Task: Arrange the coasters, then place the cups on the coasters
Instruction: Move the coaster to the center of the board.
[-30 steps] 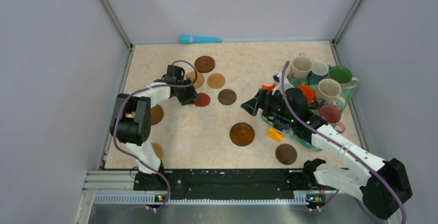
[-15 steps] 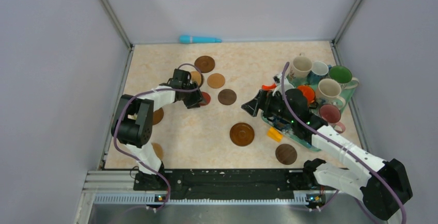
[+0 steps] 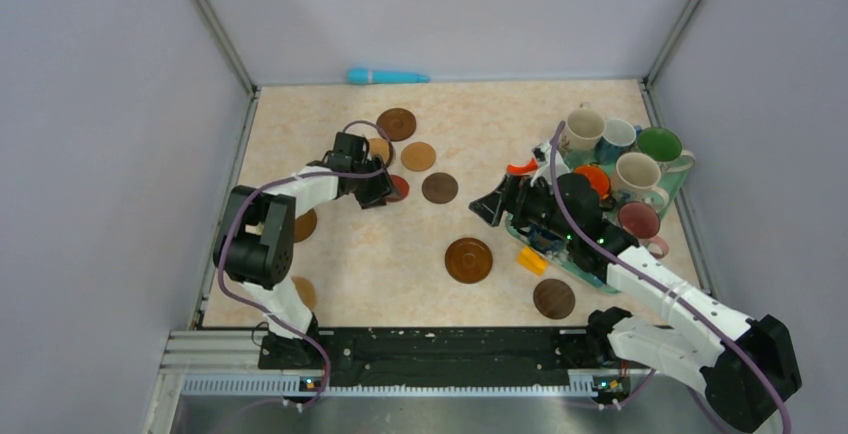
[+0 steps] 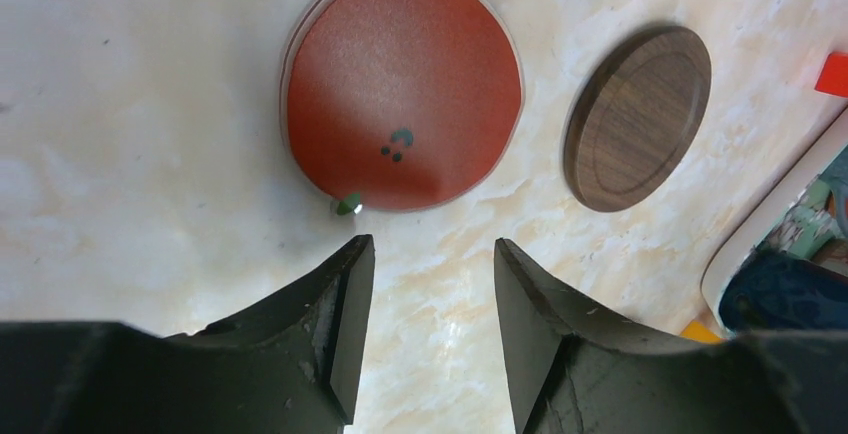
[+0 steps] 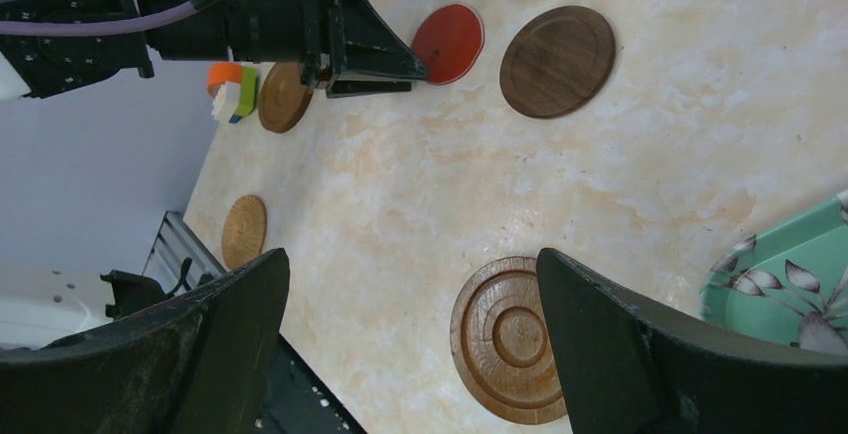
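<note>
The left gripper [image 4: 430, 246] is closing in on the red coaster [image 4: 400, 84]: over the last second it has shifted rightward across the table [image 3: 380, 244], and its jaws are spreading slightly. They are standing apart with nothing between them. The coaster is lying flat just ahead of the fingertips, beside a dark wooden coaster [image 4: 637, 117]. The right gripper [image 5: 412, 254] is holding position, jaws wide apart and empty, near the large ridged coaster [image 5: 510, 339]. The cups [image 3: 637, 171] are all sitting on the tray [image 5: 790, 284]. Judgement: coaster arranging is continuing, and cup placement is not yet starting
</note>
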`<action>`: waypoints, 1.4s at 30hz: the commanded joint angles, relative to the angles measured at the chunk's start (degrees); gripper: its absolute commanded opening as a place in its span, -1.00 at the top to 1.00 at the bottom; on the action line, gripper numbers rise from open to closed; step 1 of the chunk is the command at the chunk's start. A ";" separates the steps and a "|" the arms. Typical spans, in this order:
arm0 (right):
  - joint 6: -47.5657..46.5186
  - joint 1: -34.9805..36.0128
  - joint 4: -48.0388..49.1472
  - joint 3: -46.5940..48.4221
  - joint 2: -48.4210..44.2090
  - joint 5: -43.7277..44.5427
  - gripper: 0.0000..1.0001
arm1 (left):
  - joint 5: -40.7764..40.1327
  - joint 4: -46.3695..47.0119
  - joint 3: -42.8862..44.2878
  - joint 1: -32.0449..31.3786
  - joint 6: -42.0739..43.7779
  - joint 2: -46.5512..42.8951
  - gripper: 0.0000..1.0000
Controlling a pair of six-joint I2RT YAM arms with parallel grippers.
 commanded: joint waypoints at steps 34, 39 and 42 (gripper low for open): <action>-0.05 0.71 2.23 -3.21 -3.32 0.52 -0.85 | -29.42 -12.05 -9.44 14.18 -1.81 -15.01 -0.23; -0.13 0.67 2.14 -3.21 -3.37 0.52 -0.85 | -27.70 -9.48 -9.72 14.23 -1.54 -13.16 -0.23; -0.14 0.70 2.05 -3.34 -3.60 0.65 -0.85 | -25.33 -6.33 -10.19 14.21 -0.77 -12.28 -0.23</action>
